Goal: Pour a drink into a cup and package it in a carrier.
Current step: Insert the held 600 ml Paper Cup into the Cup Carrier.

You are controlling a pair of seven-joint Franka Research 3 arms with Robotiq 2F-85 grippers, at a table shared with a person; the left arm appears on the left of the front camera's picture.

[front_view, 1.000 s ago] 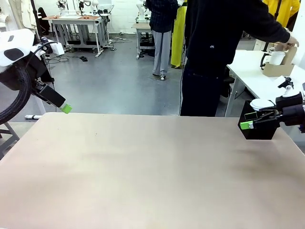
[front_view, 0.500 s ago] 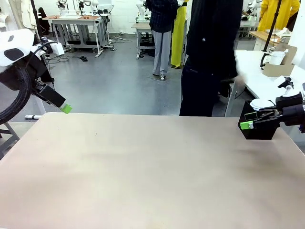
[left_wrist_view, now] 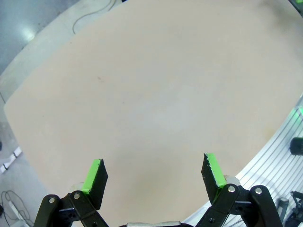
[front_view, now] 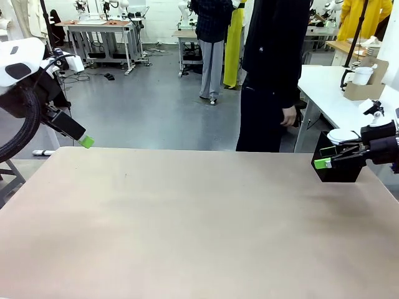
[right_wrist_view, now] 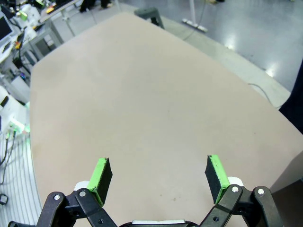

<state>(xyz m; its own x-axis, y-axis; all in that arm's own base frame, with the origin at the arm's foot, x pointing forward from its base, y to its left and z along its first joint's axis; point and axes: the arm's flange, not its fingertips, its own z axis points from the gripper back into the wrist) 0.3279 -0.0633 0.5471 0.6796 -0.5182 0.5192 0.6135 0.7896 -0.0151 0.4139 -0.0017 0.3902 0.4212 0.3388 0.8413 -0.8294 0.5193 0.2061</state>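
The brown cardboard carrier (front_view: 365, 89) stands on a white side table (front_view: 330, 103) beyond the far right corner, with a white cup (front_view: 362, 75) in it. The drink is in view. My left gripper (front_view: 86, 141) hangs over the far left corner of the work table, open and empty, its jaws wide above bare tabletop in the left wrist view (left_wrist_view: 154, 170). My right gripper (front_view: 322, 163) hovers at the far right edge in front of a black box, and it too is open with nothing between its fingers (right_wrist_view: 156, 177).
A black box (front_view: 340, 168) holding a white lidded cup (front_view: 340, 135) sits at the work table's far right corner (front_view: 187, 218). A person in dark clothes stands behind the far edge, one hand (front_view: 288, 116) hanging down.
The person has drawn their arm back from the carrier on the side table and lowered the hand to their side. Neither arm has moved.
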